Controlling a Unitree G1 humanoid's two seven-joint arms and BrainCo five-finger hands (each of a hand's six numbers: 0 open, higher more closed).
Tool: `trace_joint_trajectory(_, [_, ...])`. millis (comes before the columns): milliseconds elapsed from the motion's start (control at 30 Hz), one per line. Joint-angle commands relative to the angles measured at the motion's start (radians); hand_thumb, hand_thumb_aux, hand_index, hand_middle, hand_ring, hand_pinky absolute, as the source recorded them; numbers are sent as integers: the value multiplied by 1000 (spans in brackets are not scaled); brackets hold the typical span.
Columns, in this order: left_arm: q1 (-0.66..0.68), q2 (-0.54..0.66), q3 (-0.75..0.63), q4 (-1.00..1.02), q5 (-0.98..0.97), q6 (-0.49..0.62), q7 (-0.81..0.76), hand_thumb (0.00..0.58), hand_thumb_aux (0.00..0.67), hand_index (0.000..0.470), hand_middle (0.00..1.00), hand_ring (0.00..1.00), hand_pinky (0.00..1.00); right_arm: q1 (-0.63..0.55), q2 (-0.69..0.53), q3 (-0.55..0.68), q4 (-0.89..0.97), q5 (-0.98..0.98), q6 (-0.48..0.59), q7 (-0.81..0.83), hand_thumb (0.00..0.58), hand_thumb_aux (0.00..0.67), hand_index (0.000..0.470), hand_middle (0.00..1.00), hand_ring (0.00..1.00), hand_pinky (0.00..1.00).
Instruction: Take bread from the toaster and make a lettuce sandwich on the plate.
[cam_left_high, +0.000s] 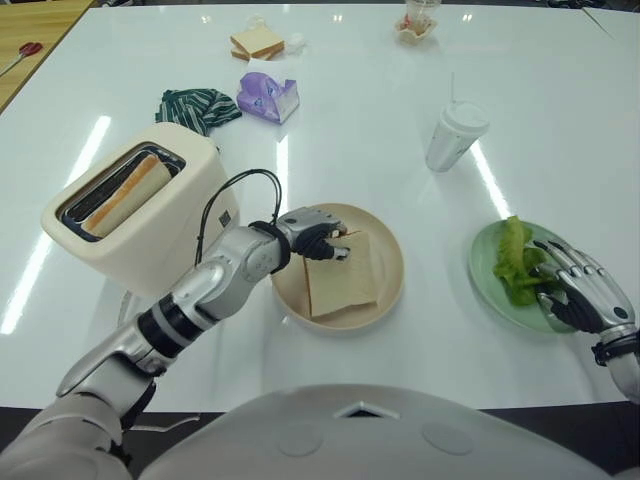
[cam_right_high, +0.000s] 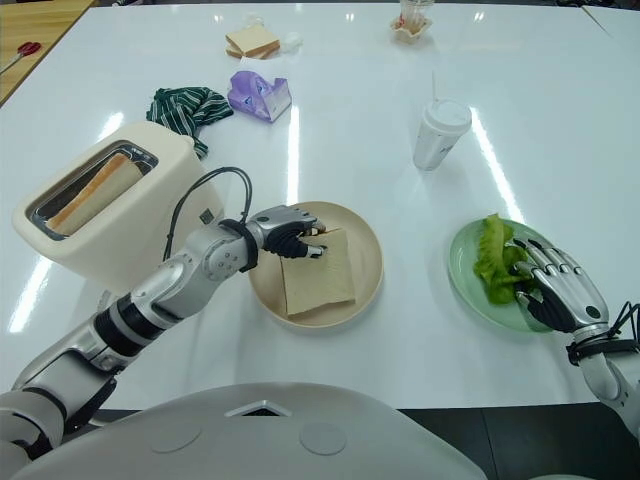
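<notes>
1. Bread waits in my big cream box toaster (cam_left_high: 150, 240), on my left: one long tan slice (cam_left_high: 125, 192) in the slot.
2. Next, the round tan plate (cam_left_high: 393, 255) holds a square pale bread slice (cam_left_high: 342, 285). My left hand (cam_left_high: 310, 237) pinches its top edge. If I pull away too fast, it may slide off.
3. My right hand (cam_left_high: 582, 290) lies on the leafy green lettuce (cam_left_high: 515, 258) in the round green plate (cam_left_high: 480, 255). I cannot tell if it grips a leaf; the hand hides that. A weak hold would drop it.
</notes>
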Motion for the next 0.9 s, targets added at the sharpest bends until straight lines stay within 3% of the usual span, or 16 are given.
trace_joint_trajectory(33, [-34, -10, -36, 63, 159, -117, 114, 580, 670, 470, 1000, 1000, 1000, 64, -14, -78, -122, 18, 13, 1, 580, 670, 470, 0, 0, 0])
trace_joint_trajectory(67, [-42, -6, -42, 67, 210, -150, 158, 580, 670, 470, 718, 718, 718, 78, -10, -104, -163, 19, 17, 3, 580, 670, 470, 0, 0, 0])
trace_joint_trajectory(100, [-55, 3, -53, 66, 267, -189, 198, 580, 670, 470, 0, 0, 0, 92, -7, -130, -204, 21, 20, 9, 580, 670, 470, 0, 0, 0])
trace_joint_trajectory(133, [-65, 9, -57, 61, 330, -214, 247, 172, 108, 76, 0, 0, 0, 106, -1, -160, -252, 24, 24, 20, 580, 670, 470, 0, 0, 0])
trace_joint_trajectory(167, [-76, 14, -61, 54, 377, -245, 282, 0, 0, 0, 0, 0, 0, 117, 4, -184, -298, 28, 26, 34, 580, 670, 470, 0, 0, 0])
trace_joint_trajectory(400, [-45, 41, 31, -70, 521, -281, 314, 0, 0, 0, 0, 0, 0, 148, 71, -296, -597, 65, 48, 175, 580, 670, 470, 0, 0, 0])
trace_joint_trajectory(700, [143, 171, 461, -413, 380, -207, 219, 0, 0, 0, 0, 0, 0, 24, 211, -225, -962, 98, 95, 410, 580, 670, 470, 0, 0, 0])
trace_joint_trajectory(900, [256, 164, 680, -510, 255, -190, 203, 0, 0, 0, 0, 0, 0, -4, 223, -243, -833, 52, 60, 429, 580, 670, 470, 0, 0, 0])
